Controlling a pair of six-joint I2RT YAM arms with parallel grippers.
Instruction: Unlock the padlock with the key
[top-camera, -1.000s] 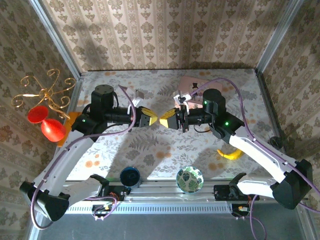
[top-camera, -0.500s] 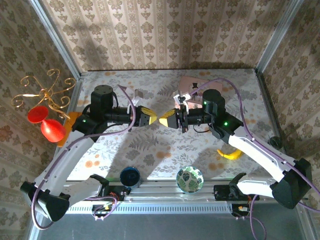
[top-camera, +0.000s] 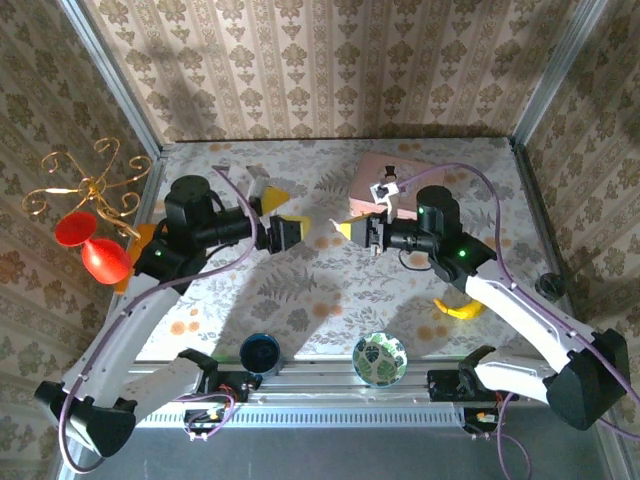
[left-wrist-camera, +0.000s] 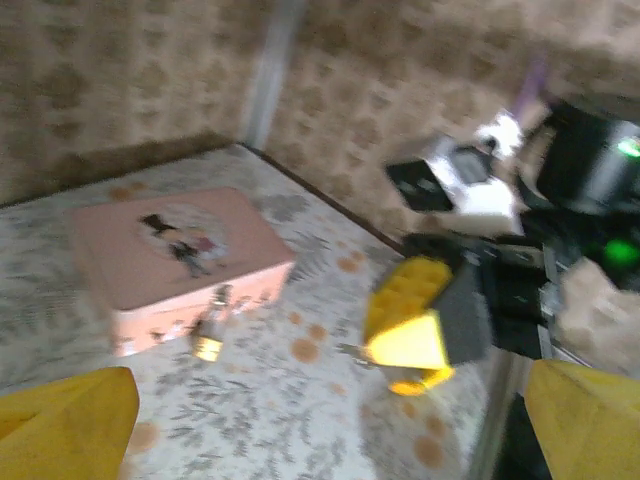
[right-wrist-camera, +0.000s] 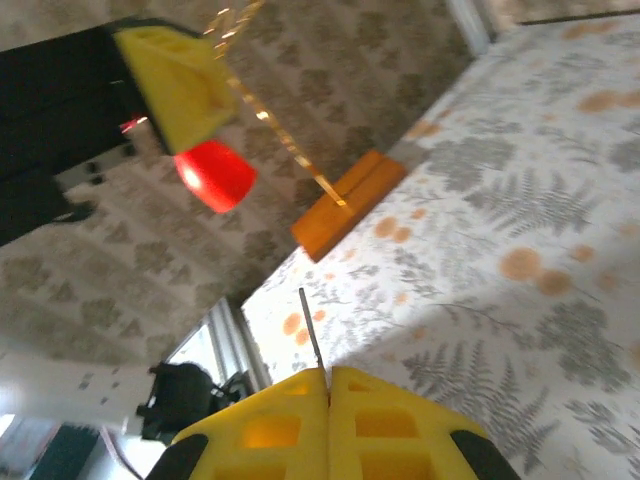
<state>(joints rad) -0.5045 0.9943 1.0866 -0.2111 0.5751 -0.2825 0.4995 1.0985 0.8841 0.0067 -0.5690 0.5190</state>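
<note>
The right gripper (right-wrist-camera: 328, 372) is clamped shut on the key (right-wrist-camera: 311, 330), whose thin blade sticks straight out past the yellow fingertips. The left gripper (top-camera: 283, 208) stands wide open and holds nothing. The padlock (left-wrist-camera: 210, 335) sits on the desk (top-camera: 300, 290) against the front wall of the pink box (left-wrist-camera: 160, 250). The left wrist view is too blurred to tell whether it hangs from the box or merely rests there.

From above, the box lies at the far right of the desk, just behind the right arm's wrist. That makes the right arm the nearer one, yet the key's long axis points left, toward the left gripper and away from the padlock. The key probably has to swing round toward the box, while the open left gripper faces the padlock and looks suited to steadying it.
</note>
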